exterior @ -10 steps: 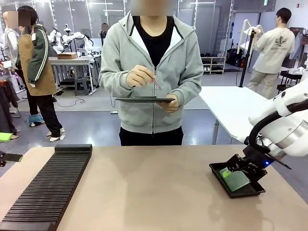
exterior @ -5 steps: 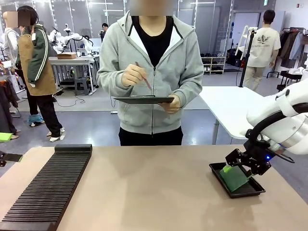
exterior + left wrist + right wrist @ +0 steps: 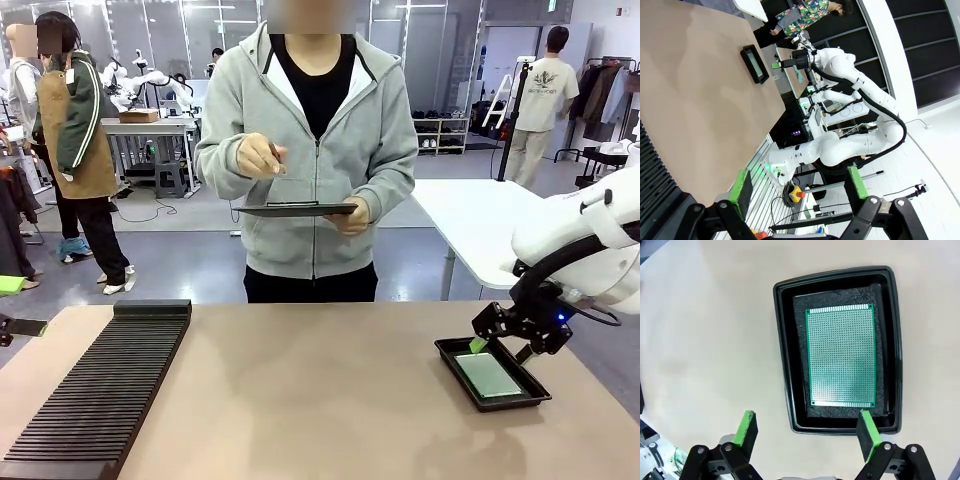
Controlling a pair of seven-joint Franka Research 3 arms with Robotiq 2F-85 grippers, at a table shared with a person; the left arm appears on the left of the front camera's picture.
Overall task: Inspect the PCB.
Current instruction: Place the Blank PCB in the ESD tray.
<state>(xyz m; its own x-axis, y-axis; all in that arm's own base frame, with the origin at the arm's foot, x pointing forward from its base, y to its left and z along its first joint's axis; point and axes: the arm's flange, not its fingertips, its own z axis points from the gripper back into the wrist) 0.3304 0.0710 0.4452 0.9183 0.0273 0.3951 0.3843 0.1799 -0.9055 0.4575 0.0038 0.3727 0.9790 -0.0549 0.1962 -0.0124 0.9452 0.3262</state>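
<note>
Green and flat, the PCB (image 3: 841,356) lies inside the black tray (image 3: 785,355) on the tabletop (image 3: 705,340) while the right tool (image 3: 807,427) hangs above, fingers apart and empty; a low regrasp could catch the tray's rim.

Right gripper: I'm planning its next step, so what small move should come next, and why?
Probably lift the right gripper a little higher, away from the tray. Its jaws stand open and empty, and the PCB lies flat in the tray, free of the pads.
</note>
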